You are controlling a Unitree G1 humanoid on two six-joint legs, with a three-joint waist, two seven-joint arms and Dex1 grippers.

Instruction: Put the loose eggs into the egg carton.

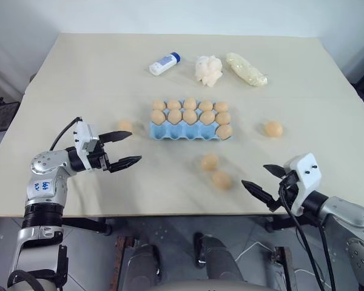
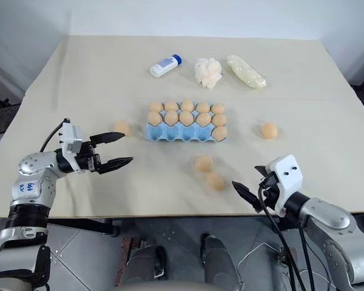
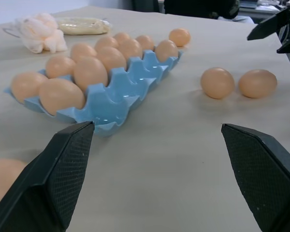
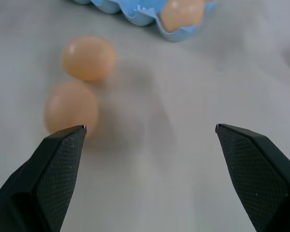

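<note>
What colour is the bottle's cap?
Blue, on the white bottle; clearest in the left eye view.

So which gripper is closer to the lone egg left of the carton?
Left. The left gripper hovers just beside that egg, open and empty. The right gripper is far across the table, beyond the egg carton.

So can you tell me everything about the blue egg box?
The egg carton is a light blue moulded tray with no lid and three rows of cups. It lies flat mid-table. Tan eggs fill its two far rows and one end cup of the near row; the other near cups are empty. Neither gripper touches it.
</note>
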